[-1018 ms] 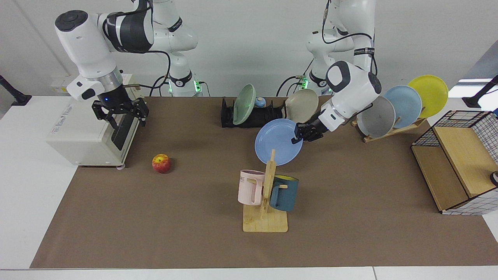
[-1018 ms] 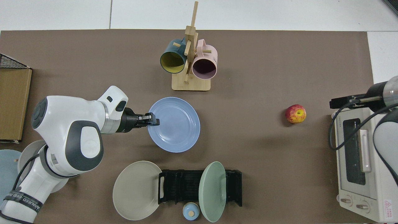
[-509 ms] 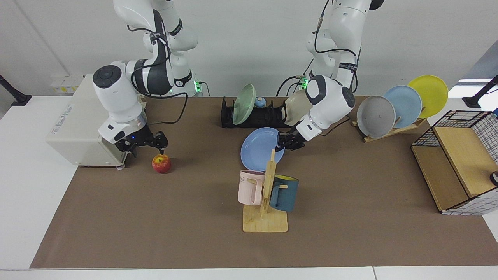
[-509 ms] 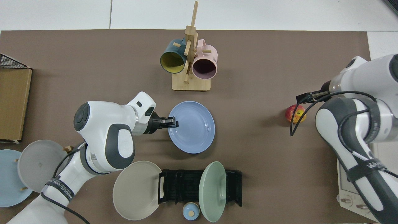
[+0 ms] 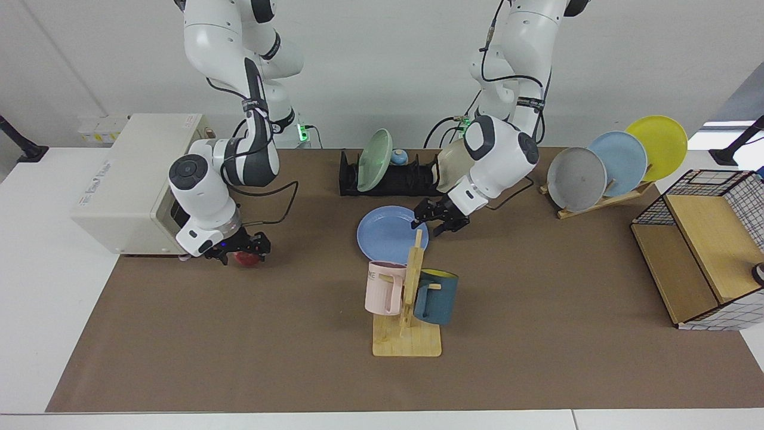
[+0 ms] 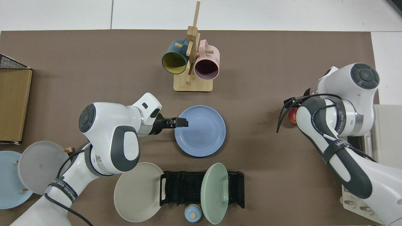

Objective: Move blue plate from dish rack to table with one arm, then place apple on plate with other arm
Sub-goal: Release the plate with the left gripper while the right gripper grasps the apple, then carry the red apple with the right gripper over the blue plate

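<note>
Facing and top views. Your left gripper point(image 5: 435, 219) sat at the rim of the blue plate point(image 5: 386, 234), its fingers spread apart and no longer pinching the rim; the plate lay flat on the table point(image 5: 537, 334), between the dish rack point(image 5: 388, 179) and the wooden mug stand point(image 5: 409, 310). In the top view the same gripper point(image 6: 180, 122) reached just over the plate point(image 6: 201, 131) edge. Your right gripper point(image 5: 242, 251) was down at the apple point(image 5: 246, 258), fingers on either side of it, next to the toaster oven point(image 5: 125, 185); they were still wide open and had not yet closed on the fruit, and the arm hid most of the apple point(image 6: 292, 115) from above. A green plate point(image 5: 375, 160) and a beige plate point(image 5: 449, 170) stood at the dish rack.
</note>
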Controlling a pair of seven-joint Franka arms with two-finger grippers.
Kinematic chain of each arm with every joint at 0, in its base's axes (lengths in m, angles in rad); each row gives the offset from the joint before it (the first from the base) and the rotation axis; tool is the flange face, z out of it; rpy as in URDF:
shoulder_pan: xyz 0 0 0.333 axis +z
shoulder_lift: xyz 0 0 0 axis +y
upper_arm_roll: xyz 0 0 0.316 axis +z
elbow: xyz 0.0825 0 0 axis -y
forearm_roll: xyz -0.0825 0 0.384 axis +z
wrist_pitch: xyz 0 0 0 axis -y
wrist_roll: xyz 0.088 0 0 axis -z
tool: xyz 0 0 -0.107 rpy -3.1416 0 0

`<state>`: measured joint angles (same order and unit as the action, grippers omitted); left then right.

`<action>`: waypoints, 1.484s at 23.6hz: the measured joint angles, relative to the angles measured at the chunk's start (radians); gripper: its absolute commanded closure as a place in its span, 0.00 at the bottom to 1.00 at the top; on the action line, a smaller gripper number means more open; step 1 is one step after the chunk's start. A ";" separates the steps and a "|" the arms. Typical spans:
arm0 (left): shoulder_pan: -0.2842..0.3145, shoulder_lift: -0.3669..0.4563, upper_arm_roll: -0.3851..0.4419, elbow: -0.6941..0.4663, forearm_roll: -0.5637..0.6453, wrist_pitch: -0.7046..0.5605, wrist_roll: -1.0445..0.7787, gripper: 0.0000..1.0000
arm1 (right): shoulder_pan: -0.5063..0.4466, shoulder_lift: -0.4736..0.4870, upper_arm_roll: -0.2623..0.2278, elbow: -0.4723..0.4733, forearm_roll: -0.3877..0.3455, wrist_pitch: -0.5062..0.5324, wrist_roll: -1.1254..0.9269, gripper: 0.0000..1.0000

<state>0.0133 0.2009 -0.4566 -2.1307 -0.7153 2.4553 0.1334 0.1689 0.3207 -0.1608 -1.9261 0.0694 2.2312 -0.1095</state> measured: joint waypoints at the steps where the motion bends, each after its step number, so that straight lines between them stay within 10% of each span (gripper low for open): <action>1: -0.001 -0.001 0.001 0.003 0.006 -0.005 0.000 0.00 | 0.000 0.004 0.000 -0.004 0.004 0.002 0.000 0.00; 7: -0.006 -0.084 0.041 0.045 0.135 -0.169 -0.082 0.00 | 0.000 0.005 0.001 -0.037 0.008 0.014 0.000 0.00; 15: -0.004 -0.276 0.156 0.264 0.552 -0.687 -0.242 0.00 | -0.006 -0.002 -0.003 -0.080 0.009 0.014 -0.074 0.00; 22: 0.003 -0.279 0.212 0.478 0.673 -0.911 -0.255 0.00 | -0.010 -0.011 -0.005 -0.086 0.009 0.014 -0.086 0.01; 24: 0.005 -0.266 0.222 0.537 0.706 -0.954 -0.252 0.00 | -0.010 -0.011 -0.005 -0.086 0.009 0.015 -0.086 0.26; 26: 0.006 -0.249 0.232 0.584 0.730 -0.978 -0.238 0.00 | -0.010 -0.011 -0.005 -0.087 0.009 0.015 -0.087 0.97; 35: 0.011 -0.196 0.237 0.641 0.752 -0.995 -0.206 0.00 | -0.010 -0.012 -0.005 -0.088 0.047 0.015 -0.089 1.00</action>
<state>0.0239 0.0049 -0.2193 -1.4894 0.0372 1.4607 -0.0727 0.1589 0.3085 -0.1660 -2.0141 0.1161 2.2458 -0.1984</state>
